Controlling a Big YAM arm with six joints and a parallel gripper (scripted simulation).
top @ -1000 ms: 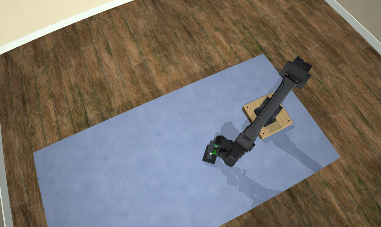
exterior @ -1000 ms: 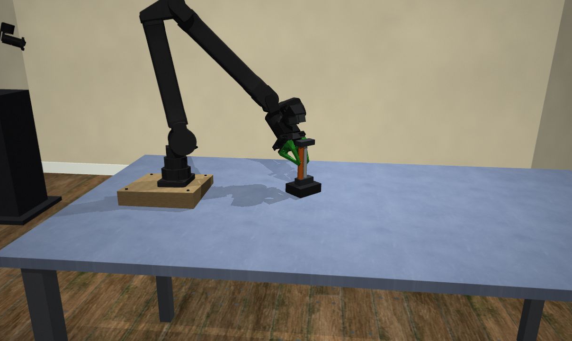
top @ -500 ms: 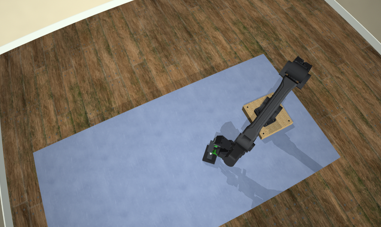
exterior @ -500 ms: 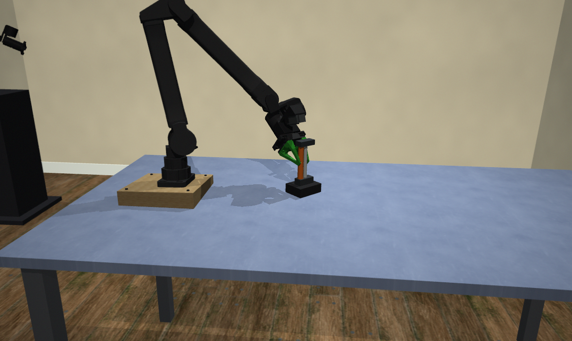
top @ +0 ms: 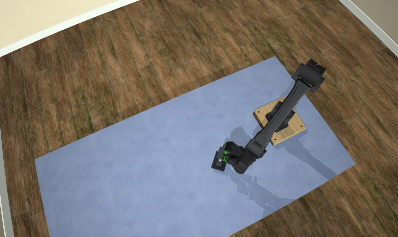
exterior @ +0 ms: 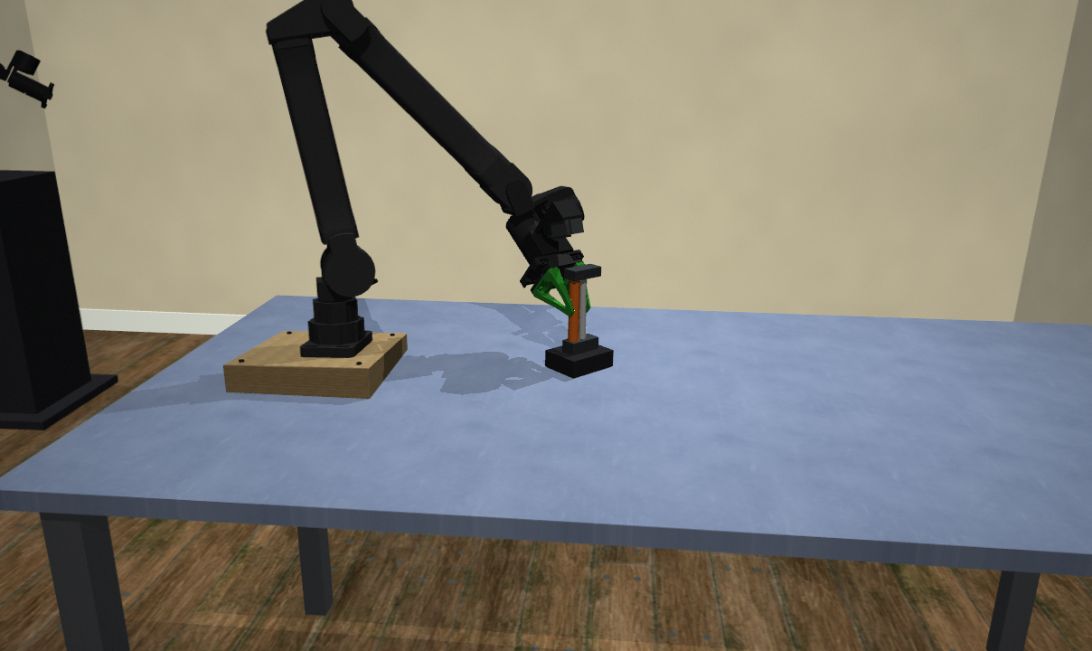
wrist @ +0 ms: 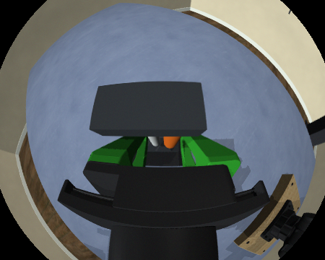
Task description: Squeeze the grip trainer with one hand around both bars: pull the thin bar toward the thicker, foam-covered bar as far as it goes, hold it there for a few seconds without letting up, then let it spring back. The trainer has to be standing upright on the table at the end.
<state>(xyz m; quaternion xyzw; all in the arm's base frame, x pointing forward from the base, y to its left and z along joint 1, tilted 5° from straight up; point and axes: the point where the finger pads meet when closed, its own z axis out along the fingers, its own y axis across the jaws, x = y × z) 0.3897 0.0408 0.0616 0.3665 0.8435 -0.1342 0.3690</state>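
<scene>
The grip trainer point(exterior: 578, 322) stands upright on the blue table, with a black base, a black top cap, an orange foam-covered bar point(exterior: 573, 314) and a thin grey bar point(exterior: 583, 314) right beside it. My gripper point(exterior: 569, 295) with green fingers is shut around both bars, one finger on each side. In the wrist view the top cap point(wrist: 148, 107) fills the middle, with the green fingers under it and the tips of the grey and orange bars between them. From above, the trainer point(top: 220, 161) shows under my wrist.
My arm's wooden mounting block point(exterior: 315, 363) sits on the table to the left of the trainer. A black pedestal point(exterior: 15, 295) with another arm stands on the floor at far left. The table edge lies well to the right and front.
</scene>
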